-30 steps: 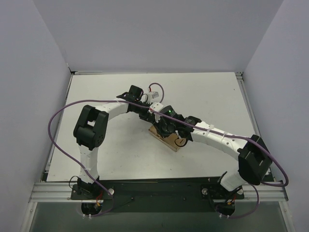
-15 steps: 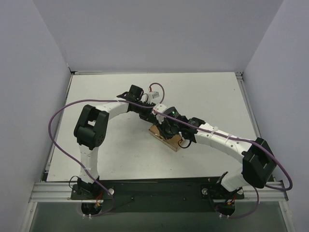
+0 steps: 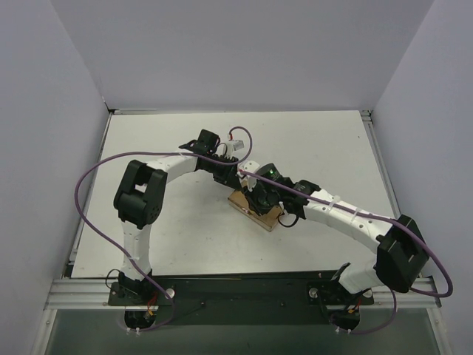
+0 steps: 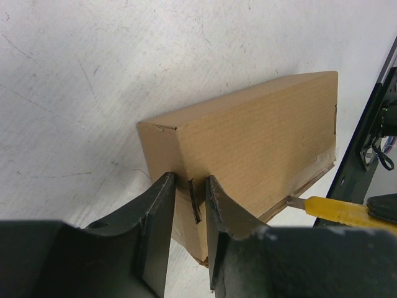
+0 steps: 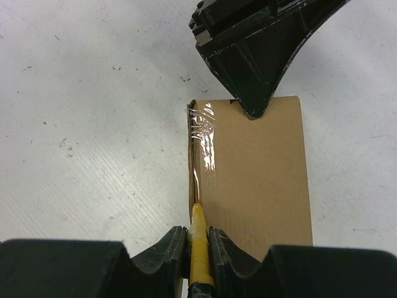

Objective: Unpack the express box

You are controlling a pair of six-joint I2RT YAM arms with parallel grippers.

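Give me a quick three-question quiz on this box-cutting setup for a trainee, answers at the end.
1. Pick one: what does the right gripper hold? A) a yellow utility knife B) a roll of tape C) nothing
2. True or false: the left gripper is clamped on one end of the express box.
3. Fill in: the knife's blade meets the box along its ___ seam.
Key: 1 A. 2 true. 3 taped; clear tape shines along that edge.
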